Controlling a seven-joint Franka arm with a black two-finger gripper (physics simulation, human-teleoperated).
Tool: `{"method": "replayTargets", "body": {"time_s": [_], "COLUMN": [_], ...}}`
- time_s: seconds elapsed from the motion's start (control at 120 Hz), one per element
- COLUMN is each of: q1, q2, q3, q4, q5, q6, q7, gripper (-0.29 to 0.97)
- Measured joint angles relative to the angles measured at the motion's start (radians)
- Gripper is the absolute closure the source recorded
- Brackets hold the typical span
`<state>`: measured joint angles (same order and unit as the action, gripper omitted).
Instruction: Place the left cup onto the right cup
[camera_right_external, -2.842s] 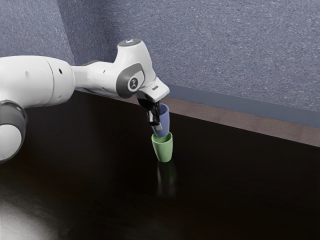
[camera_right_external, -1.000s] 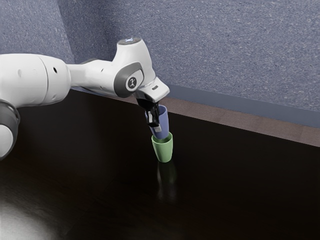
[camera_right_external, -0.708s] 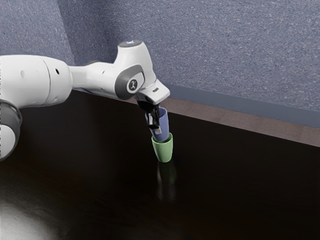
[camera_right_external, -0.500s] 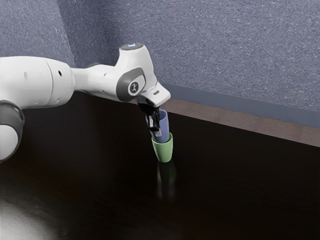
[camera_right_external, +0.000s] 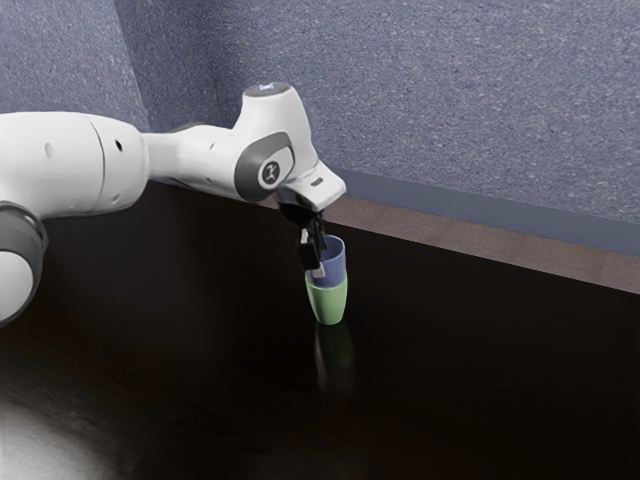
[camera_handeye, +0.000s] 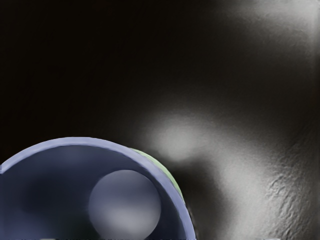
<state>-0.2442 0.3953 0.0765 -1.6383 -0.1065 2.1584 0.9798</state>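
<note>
Observation: the blue cup (camera_right_external: 335, 262) sat upright inside the green cup (camera_right_external: 328, 302), which stood on the dark table (camera_right_external: 450, 380) not far from the back edge. More than half of the blue cup showed above the green rim. The two looked coaxial, with no obvious tilt.

Wrist view: looked straight down into the blue cup (camera_handeye: 50, 200), pale bottom visible. A thin green sliver (camera_handeye: 173, 176) showed just outside its rim on one side, consistent with nesting.

Gripper (camera_right_external: 314, 262): hung at the blue cup's rim, on the side toward the exterior view's left, reaching down alongside the cup wall. Could not tell from either view whether it was clamped on the wall or had let go. Opening width not readable.

Step in hand (judgement): end of placement, at or about the release. The stacking itself looked essentially done.

Next move (judgement): confirm the grip is off, then lift straight up along the cup axis. The gripper sits against the rim, so any sideways drift on the way out could drag the blue cup or tip the whole stack. Green cup has a narrow base, so go slowly.
</note>
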Motion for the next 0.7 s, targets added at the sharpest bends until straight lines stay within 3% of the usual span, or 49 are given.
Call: {"method": "replayTargets", "body": {"time_s": [0.342,0.7], "q1": [-0.011,-0.017], "q2": [-0.124,-0.235], "q3": [0.000,0.008], "q4": [0.030,0.120], "q5": [0.002,0.004], "q6": [-0.111,-0.466], "q7": [-0.069,-0.404], "gripper": [0.04,0.02]}}
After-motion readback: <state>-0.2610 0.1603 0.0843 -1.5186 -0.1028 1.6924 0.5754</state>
